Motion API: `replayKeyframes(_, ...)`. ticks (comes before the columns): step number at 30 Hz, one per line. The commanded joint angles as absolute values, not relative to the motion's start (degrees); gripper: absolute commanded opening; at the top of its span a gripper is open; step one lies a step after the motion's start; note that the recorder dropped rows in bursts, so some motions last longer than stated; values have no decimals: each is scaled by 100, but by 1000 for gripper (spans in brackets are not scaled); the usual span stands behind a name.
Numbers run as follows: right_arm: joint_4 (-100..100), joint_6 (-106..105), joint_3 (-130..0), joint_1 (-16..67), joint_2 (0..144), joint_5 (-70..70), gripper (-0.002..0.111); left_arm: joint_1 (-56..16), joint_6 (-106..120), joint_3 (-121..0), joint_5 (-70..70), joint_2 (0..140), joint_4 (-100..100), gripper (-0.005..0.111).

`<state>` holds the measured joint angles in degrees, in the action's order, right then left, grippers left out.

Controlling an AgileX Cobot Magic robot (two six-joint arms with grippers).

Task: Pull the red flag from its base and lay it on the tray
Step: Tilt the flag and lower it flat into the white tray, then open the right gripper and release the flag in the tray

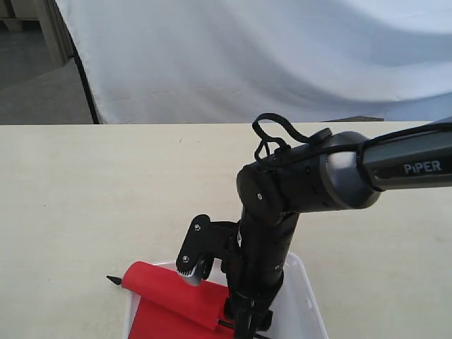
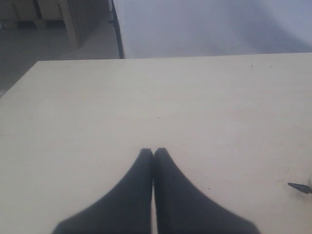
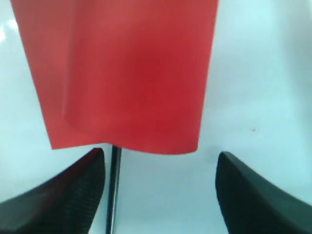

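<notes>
The red flag (image 1: 169, 304) lies flat in the white tray (image 1: 305, 293) at the near edge of the table. Its pointed black tip (image 1: 113, 280) sticks out past the tray's left rim. My right gripper (image 1: 244, 326) points down over the tray and is open. In the right wrist view the red cloth (image 3: 131, 73) rests on the tray floor (image 3: 253, 73), and the thin black stick (image 3: 116, 185) runs just inside one finger, held by neither. My left gripper (image 2: 153, 151) is shut on nothing above bare table, with the flag's tip (image 2: 300, 186) off to its side. The base is out of view.
The pale wooden table (image 1: 106, 183) stretches to the left and back. A white cloth backdrop (image 1: 247, 56) hangs behind its far edge. The right arm (image 1: 395, 166) reaches in from the right.
</notes>
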<state>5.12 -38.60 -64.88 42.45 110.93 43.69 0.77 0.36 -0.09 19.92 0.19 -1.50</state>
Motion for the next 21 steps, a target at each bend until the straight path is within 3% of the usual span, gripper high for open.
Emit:
replayKeyframes(1,489,-3838,-6525,4246,11079,4568,61,61,0,0,1966,0,-165,0)
replayKeyframes(17,467,-3578,-6525,4246,10345,5216,58,61,0,0,1966,0,-165,0)
replayKeyframes(21,467,-3366,-6525,4246,10195,5258,37,61,0,0,1966,0,-165,0)
